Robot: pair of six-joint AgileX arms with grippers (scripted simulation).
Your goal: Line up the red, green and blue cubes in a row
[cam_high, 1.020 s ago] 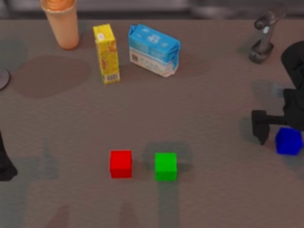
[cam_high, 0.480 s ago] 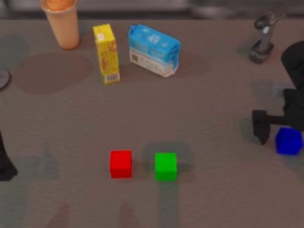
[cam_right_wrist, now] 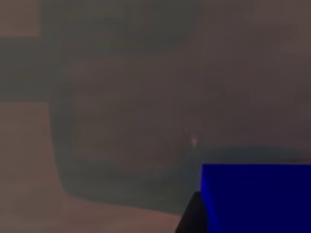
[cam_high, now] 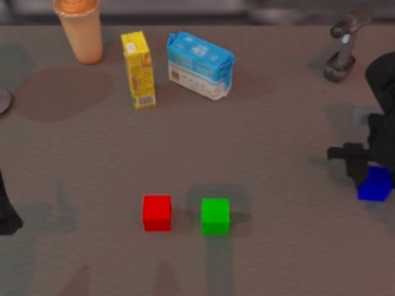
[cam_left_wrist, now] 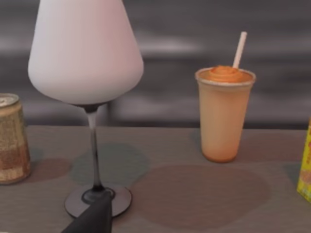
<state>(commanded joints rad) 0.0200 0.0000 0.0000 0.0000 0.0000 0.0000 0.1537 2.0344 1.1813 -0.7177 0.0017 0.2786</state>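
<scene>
**Red and green cubes side by side; blue cube far right at the right gripper**

Nearest the table's front edge, the red cube [cam_high: 157, 213] and the green cube [cam_high: 215, 216] sit flat on the table [cam_high: 259, 142], a little left of centre. They are near each other but not touching, red on the left and green on the right, so the line through the pair runs left to right. Both sit square to the table edges. As cubes they have no long axis of their own.

A little farther back, at the far right edge, lies the blue cube [cam_high: 374, 184]. It stands well apart from the green cube and slightly behind the line of the other two. The right gripper [cam_high: 364, 169] is directly over it, one dark finger [cam_high: 347, 155] showing just to the cube's left. The right wrist view shows the cube's blue face [cam_right_wrist: 256, 198] touching a dark finger [cam_right_wrist: 193, 216]. The other finger is hidden, so I cannot tell whether the cube is clamped.

The left arm [cam_high: 7, 213] is parked at the left edge; only a dark fingertip [cam_left_wrist: 92, 221] shows in its wrist view, so its opening cannot be told.

At the back stand a yellow carton [cam_high: 138, 69], a light-blue carton [cam_high: 199, 64], an orange drink cup [cam_high: 80, 28] with a straw [cam_left_wrist: 239, 49], a wine glass [cam_left_wrist: 85, 53], a can [cam_left_wrist: 12, 138] and a dark hand tool [cam_high: 342, 49].
</scene>
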